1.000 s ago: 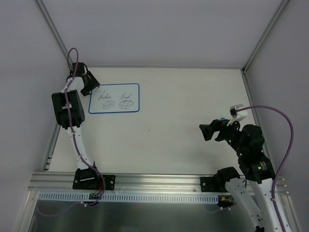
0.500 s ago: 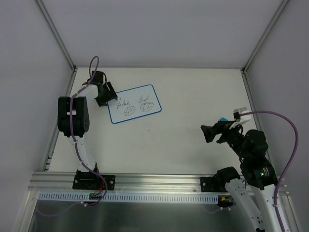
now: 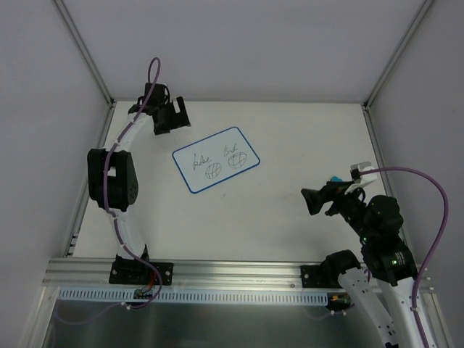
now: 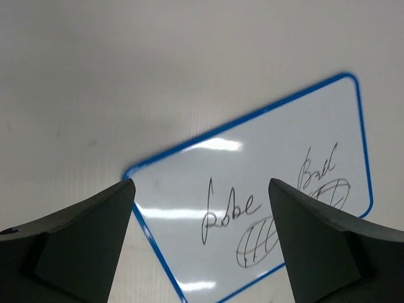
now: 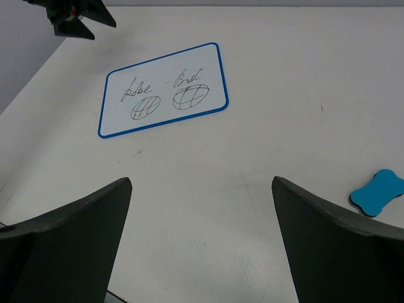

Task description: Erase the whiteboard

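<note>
Lighting's bright, soft and even, seemingly from above, so the worktop (image 3: 290, 210) looks nearly washed out in the top view, with only faint shadows under the arms (image 3: 116, 210). The left wrist view gets the worst glare: pale streaks banding across the whiteboard (image 4: 252, 164), though the scribbles stay readable. That view also dims toward its top left corner. Up close, the fingers (image 4: 76, 233) of the left hand (image 4: 201, 183) are dark and soft-edged, and so are the right hand (image 5: 201, 182) ones, while the whiteboard beyond is sharp.
</note>
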Robot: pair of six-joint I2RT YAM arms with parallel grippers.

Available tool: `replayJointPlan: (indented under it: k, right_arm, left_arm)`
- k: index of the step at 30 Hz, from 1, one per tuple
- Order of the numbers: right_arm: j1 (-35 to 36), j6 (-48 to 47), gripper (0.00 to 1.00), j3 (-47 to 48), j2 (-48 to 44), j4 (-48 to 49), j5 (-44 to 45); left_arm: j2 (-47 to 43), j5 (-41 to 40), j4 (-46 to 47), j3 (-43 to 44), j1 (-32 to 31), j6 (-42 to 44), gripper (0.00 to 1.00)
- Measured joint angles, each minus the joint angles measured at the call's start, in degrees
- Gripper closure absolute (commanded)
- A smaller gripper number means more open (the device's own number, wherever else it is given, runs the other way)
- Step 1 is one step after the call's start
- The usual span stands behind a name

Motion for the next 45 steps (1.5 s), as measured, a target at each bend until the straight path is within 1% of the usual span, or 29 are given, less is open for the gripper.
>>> replayJointPlan:
  k: [3, 6, 9, 14, 22, 27, 33, 34, 40, 41, 42, 45]
  right_arm:
    - [0.02, -0.02, 0.01, 0.00, 0.00, 0.00, -0.02]
    - [0.07, -0.02, 0.01, 0.00, 0.00, 0.00, -0.17]
    - [0.11, -0.02, 0.01, -0.04, 0.00, -0.02, -0.39]
    - [0.17, -0.02, 0.01, -0.39, 0.24, 0.00, -0.52]
    - [0.26, -0.02, 0.01, -0.55, 1.62, -0.02, -1.68]
    - [0.26, -0.02, 0.01, -0.55, 1.77, -0.02, -2.36]
    - [0.28, -0.02, 0.01, -0.55, 1.95, -0.02, -2.95]
    - [0.31, -0.02, 0.01, -0.55, 1.95, 0.00, -3.02]
    - [0.33, -0.02, 0.01, -0.55, 2.27, 0.00, -3.26]
    - [0.33, -0.02, 0.01, -0.55, 2.32, -0.02, -3.28]
    - [0.33, -0.02, 0.01, -0.55, 2.32, 0.00, -3.30]
    - [0.33, -0.02, 0.01, -0.55, 2.32, 0.00, -3.34]
  left_arm:
    - [3.78, 1.16, 1.68, 7.98, 0.42, 3.65, 0.10]
    - [7.87, 3.37, 2.25, 12.57, 0.44, 6.95, 0.10]
    - [12.13, 5.86, 2.08, 15.30, 0.44, 9.35, 0.11]
    - [18.12, 10.10, 1.20, 18.60, 0.44, 10.67, 0.13]
    - [21.24, 14.80, 0.92, 20.61, 0.28, 10.69, 0.16]
    - [22.36, 16.41, 0.96, 20.61, -0.04, 10.54, 0.21]
    - [24.24, 17.25, 0.94, 20.61, -1.29, 10.05, 0.25]
    - [24.44, 17.49, 0.94, 20.61, -1.31, 9.90, 0.29]
    - [24.81, 18.27, 0.90, 20.59, -2.05, 8.98, 0.36]
    - [24.81, 18.36, 0.92, 20.52, -2.05, 8.94, 0.40]
    - [24.81, 18.36, 0.98, 20.33, -2.05, 8.87, 0.42]
    - [24.79, 19.45, 1.66, 19.15, -2.10, 8.79, 0.44]
